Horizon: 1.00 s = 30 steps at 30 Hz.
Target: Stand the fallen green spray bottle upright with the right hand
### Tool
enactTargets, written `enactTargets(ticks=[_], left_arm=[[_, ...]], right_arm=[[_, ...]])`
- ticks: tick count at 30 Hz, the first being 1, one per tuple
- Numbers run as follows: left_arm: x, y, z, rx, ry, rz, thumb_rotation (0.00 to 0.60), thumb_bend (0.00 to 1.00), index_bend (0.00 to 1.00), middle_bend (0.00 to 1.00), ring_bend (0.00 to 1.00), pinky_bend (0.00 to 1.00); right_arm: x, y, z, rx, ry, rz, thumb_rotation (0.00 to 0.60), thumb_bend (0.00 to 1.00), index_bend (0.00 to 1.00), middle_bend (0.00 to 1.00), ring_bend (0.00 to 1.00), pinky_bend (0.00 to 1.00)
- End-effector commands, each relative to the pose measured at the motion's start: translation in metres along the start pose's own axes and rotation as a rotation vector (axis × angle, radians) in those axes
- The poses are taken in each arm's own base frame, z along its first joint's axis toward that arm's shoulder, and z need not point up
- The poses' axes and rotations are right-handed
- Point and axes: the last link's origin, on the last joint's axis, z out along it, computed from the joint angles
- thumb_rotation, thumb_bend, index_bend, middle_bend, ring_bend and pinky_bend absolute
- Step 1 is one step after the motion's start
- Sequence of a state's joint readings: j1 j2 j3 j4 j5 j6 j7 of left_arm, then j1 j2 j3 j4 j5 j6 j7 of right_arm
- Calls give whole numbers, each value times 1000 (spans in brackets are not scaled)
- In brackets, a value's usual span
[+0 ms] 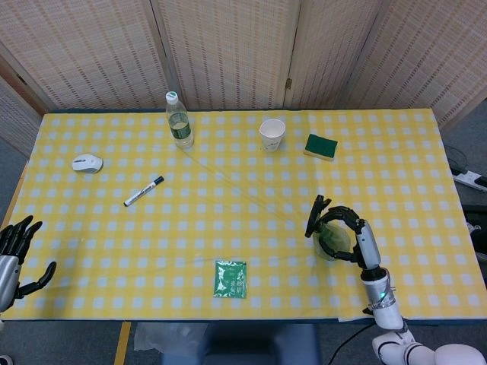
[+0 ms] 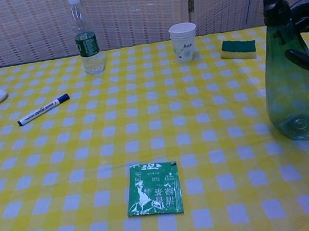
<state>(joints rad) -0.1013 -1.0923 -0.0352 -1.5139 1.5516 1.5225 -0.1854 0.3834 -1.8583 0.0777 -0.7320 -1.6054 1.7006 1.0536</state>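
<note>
The green spray bottle [image 2: 293, 80] stands upright on the yellow checked tablecloth [image 1: 228, 220] at the near right, its dark nozzle at the top. From above, in the head view, the green spray bottle [image 1: 332, 237] shows as a small green round. My right hand [image 1: 348, 228] wraps around it from the right; in the chest view its dark fingers [image 2: 305, 9] curl at the neck and another lies against the body. My left hand [image 1: 18, 255] hovers at the table's near left edge, fingers apart, holding nothing.
A water bottle [image 1: 179, 120], a paper cup [image 1: 272, 134] and a green sponge [image 1: 321, 146] stand along the far side. A white mouse [image 1: 87, 163] and a marker [image 1: 144, 191] lie to the left. A green packet [image 1: 230, 278] lies near the front middle.
</note>
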Motion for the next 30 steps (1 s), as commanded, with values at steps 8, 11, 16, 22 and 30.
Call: enactTargets(ticks=[8, 11, 16, 22, 30], left_arm=[[-2, 0, 1, 6, -6, 8, 117, 377, 0, 1, 15, 0], [-3, 1, 1, 5, -11, 11, 119, 376, 0, 1, 16, 0], [-3, 2, 2, 2, -13, 15, 117, 377, 0, 1, 15, 0], [-4, 3, 1, -4, -11, 17, 116, 377, 0, 1, 16, 0], [-2, 4, -1, -11, 2, 15, 117, 377, 0, 1, 17, 0]], right_arm=[[16, 11, -18, -46, 45, 3, 600, 343, 525, 457, 457, 256], [23, 12, -20, -49, 65, 4, 600, 343, 439, 411, 413, 232], [35, 12, -24, -57, 92, -5, 600, 343, 263, 330, 337, 151], [45, 10, -30, -76, 100, -12, 600, 344, 135, 270, 281, 82], [56, 3, -39, -71, 124, -6, 600, 344, 104, 254, 270, 75]])
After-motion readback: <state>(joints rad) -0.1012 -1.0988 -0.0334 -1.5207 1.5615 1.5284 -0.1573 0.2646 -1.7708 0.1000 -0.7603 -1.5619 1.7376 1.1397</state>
